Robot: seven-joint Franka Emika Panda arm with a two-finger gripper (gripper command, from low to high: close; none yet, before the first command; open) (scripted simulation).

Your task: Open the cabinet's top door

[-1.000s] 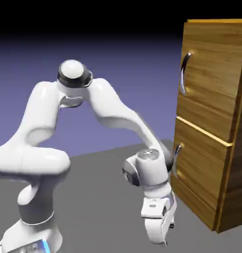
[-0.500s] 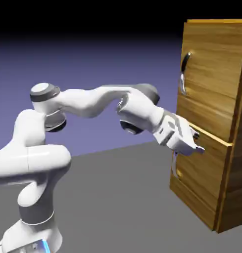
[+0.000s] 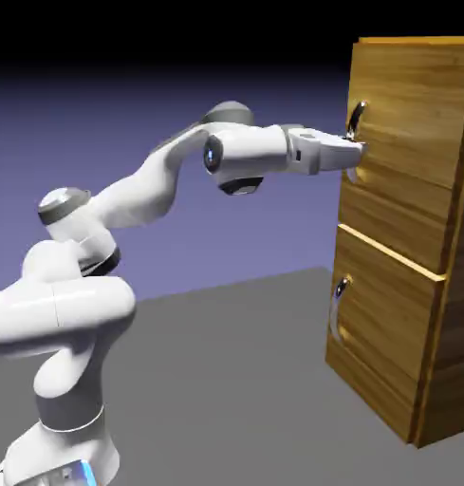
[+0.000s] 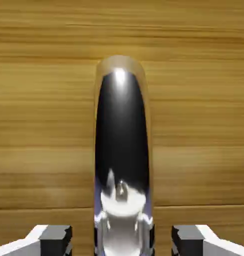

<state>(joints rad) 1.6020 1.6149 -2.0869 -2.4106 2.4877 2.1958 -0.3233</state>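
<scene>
We have the claw [image 3: 360, 149] astride the top door's handle [image 4: 121, 135], jaws apart, gripping nothing; the top door [image 3: 412, 114] is closed; clamping and pulling remain.

1 grey floor [image 3: 226, 380] beneath a blue-violet backdrop [image 3: 273, 228]

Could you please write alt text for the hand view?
A curved silver handle runs up the middle against golden-brown wood grain, with one grey gripper fingertip on each side at the bottom edge, gaps showing between them and the handle.
</scene>
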